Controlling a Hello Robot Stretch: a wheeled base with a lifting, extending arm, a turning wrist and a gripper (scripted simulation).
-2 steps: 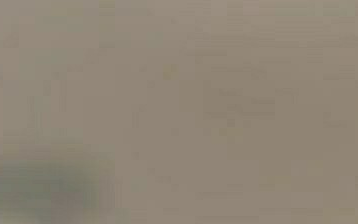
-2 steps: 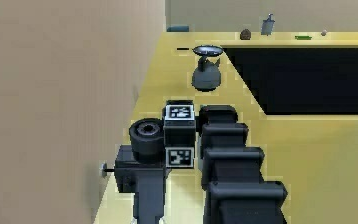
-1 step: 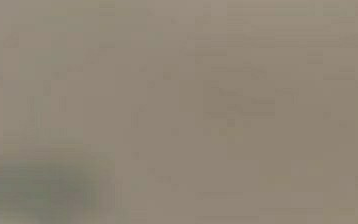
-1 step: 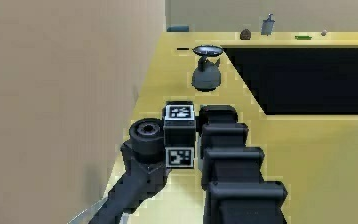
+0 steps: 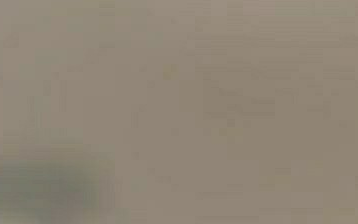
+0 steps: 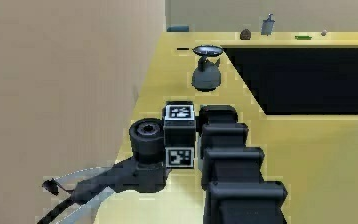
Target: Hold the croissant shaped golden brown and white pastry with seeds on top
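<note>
Pincer (image 6: 55, 192) sits at the arm side view's lower left, thin fingers (image 6: 87, 178) pointing left off its dark round body. Released or clenched: cannot tell. Only a bare beige surface lies behind the fingertips, so it holds nothing. Two white marker squares (image 6: 178, 134) sit just right of the body, and the dark arm (image 6: 232, 160) runs from there to the bottom edge.

The arm lies over a yellow desk (image 6: 177, 85). Farther out on the desk is a dark kettle-like pot (image 6: 207, 73), and just beyond it a shallow round dish (image 6: 207, 48). To their right a big dark recess (image 6: 302, 80) is sunk in the desk.

At the desk's far edge, well apart from the pincer, there is a small brown blob (image 6: 246, 33), possibly the pastry but too small to tell. A grey bottle-like thing (image 6: 269, 22) and a flat green item (image 6: 303, 37) are to its right.

The forward view has a plain beige wall (image 5: 187, 100).
</note>
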